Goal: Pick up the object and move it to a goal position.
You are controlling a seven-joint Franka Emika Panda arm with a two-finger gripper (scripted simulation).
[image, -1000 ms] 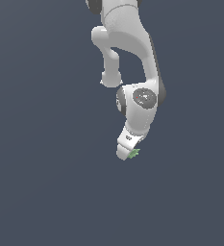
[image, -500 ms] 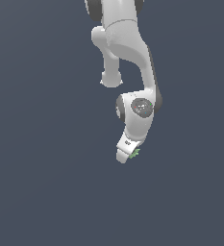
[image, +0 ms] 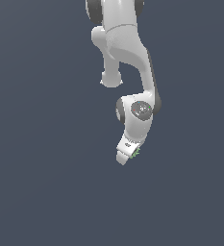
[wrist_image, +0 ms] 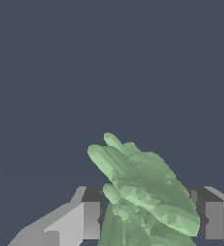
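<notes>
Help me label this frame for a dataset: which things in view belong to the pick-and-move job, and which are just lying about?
Belongs to the job:
- the pale-green leafy object, between the fingers
- the gripper around it

Just lying about:
- nothing; only plain dark background shows in both views, and no goal marker is visible

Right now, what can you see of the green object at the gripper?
The object is a pale-green, faceted, leafy-looking lump with several finger-like lobes fanning outward. In the wrist view it sits between the two gripper fingers, filling most of the gap; whether the pads actually press it cannot be told. In the exterior view only a green sliver peeks out beside the white gripper tip, against a plain dark background.
</notes>
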